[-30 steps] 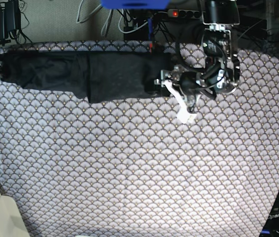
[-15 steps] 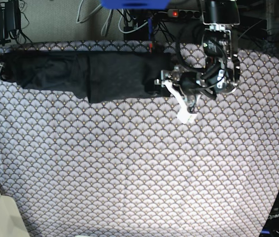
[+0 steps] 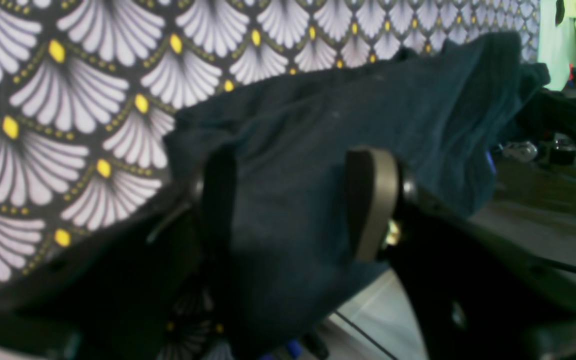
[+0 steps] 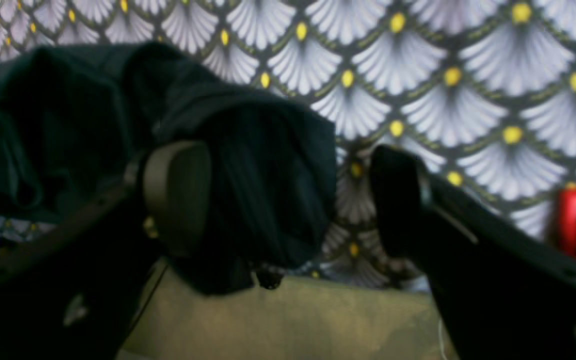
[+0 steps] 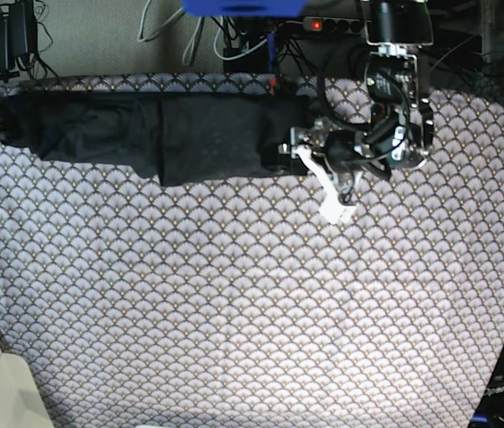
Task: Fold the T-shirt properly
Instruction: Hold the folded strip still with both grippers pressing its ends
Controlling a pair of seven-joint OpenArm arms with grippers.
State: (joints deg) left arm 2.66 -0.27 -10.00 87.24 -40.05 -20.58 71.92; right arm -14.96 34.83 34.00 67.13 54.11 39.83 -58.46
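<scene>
T-shirt (image 5: 158, 134) cloth fills the space between the jaws of the left gripper (image 3: 293, 205): in the left wrist view the two pads stand apart, with the dark fabric bunched between them and running away from the gripper over the patterned tablecloth (image 3: 68, 100). It looks spread around the cloth, not pinching it tightly. The right gripper (image 4: 288, 200) is also spread; one pad touches a hanging fold of the garment, and the other pad is apart from it, with tablecloth showing in the gap.

From the grippers outward, the garment lies as a long narrow band along the far edge of the table, one gripper at each end of it.

I judge that the step in hand is taking hold of the two ends of an already narrowed shirt. The next move calls for closing both grippers on the cloth, then bringing one end over toward the other without dragging the tablecloth.

In the base view the right gripper is almost cut off at the frame edge. Both wrist views are blurred, so how many layers lie between the pads cannot be told.
</scene>
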